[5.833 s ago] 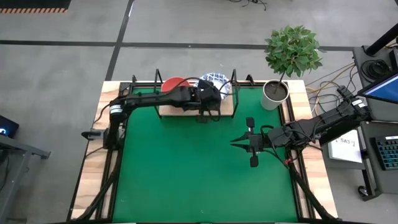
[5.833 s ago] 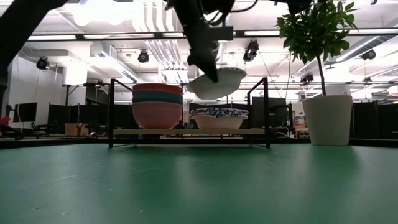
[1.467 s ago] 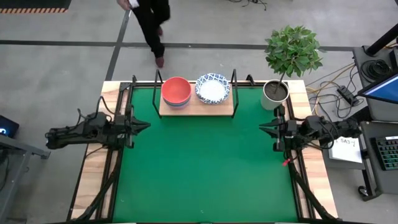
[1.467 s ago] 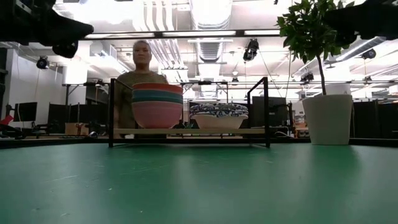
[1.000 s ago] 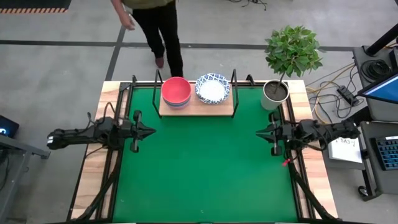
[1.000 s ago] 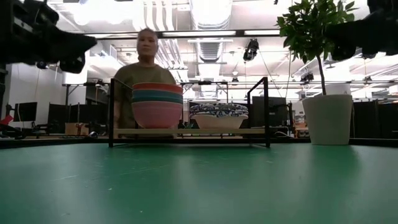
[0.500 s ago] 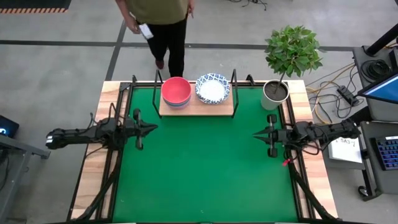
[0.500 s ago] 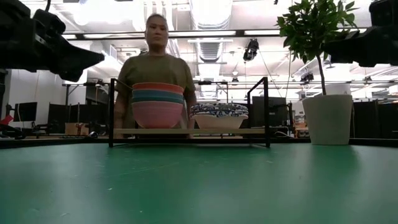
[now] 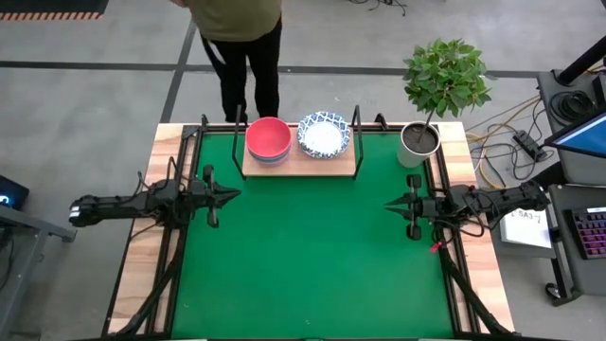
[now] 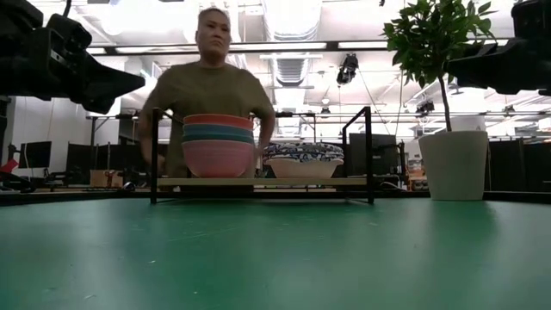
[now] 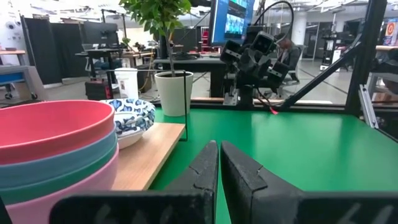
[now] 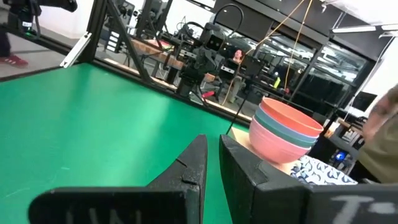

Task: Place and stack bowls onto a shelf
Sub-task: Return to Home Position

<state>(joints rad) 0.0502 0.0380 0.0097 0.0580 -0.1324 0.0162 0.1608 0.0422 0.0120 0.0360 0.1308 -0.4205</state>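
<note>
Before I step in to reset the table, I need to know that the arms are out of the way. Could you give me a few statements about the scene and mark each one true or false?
1. Both stacks of bowls sit on the shelf. True.
2. The left gripper holds a bowl. False: its fingers are shut on nothing, over the left edge of the green mat.
3. A person stands at the far side of the table, behind the shelf. True.
4. The plain-coloured stack is nearer the plant pot than the patterned stack. False: the patterned stack is nearer it.
5. The right gripper is by the mat's right edge, empty, with its fingers shut. True.
</note>
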